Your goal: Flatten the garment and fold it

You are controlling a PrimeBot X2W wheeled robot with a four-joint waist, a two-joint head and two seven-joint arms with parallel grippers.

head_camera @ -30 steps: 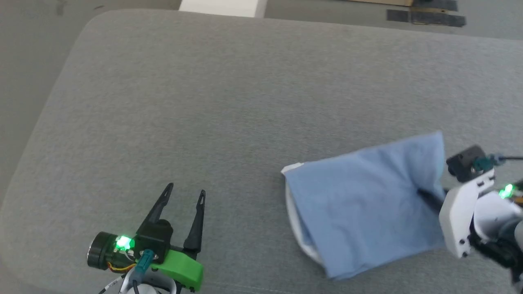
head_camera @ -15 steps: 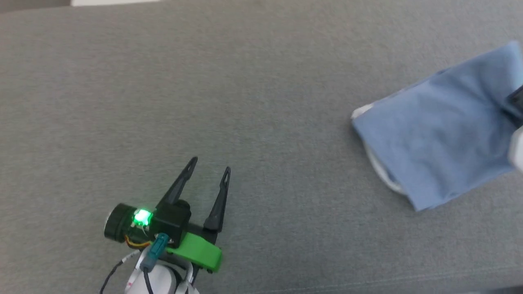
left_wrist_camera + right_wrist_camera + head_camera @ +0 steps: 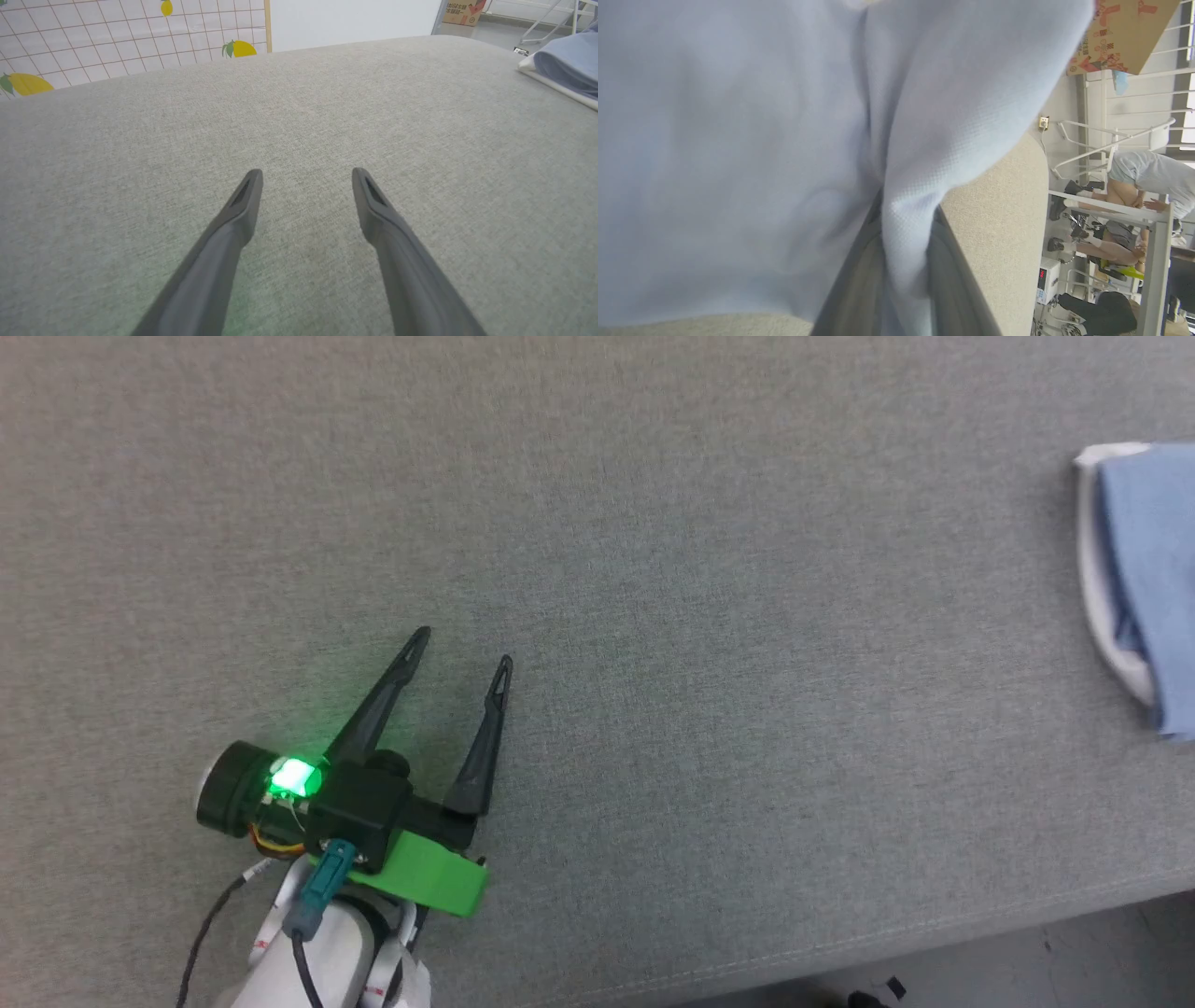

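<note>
The garment point(image 3: 1144, 579), light blue with a white collar edge, lies folded at the far right of the grey padded surface point(image 3: 653, 569) in the head view. It also lies at the top right corner in the left wrist view, garment point(image 3: 567, 65). My left gripper point(image 3: 462, 649) hovers open over bare fabric at the lower left, nothing between its fingers point(image 3: 243, 205). In the right wrist view the blue garment point(image 3: 738, 140) fills most of the frame, and my right gripper point(image 3: 901, 233) is shut on a pinched fold of it.
The surface's front edge point(image 3: 934, 933) runs along the lower right of the head view, with floor below. In the right wrist view a person point(image 3: 1143, 177) stands by white racks beyond the surface's edge. A tiled wall with lemon prints point(image 3: 93, 32) stands behind.
The head camera has swung left and down, so the garment has slid to the picture's right edge and the right gripper has left the picture. The left gripper stays open.
</note>
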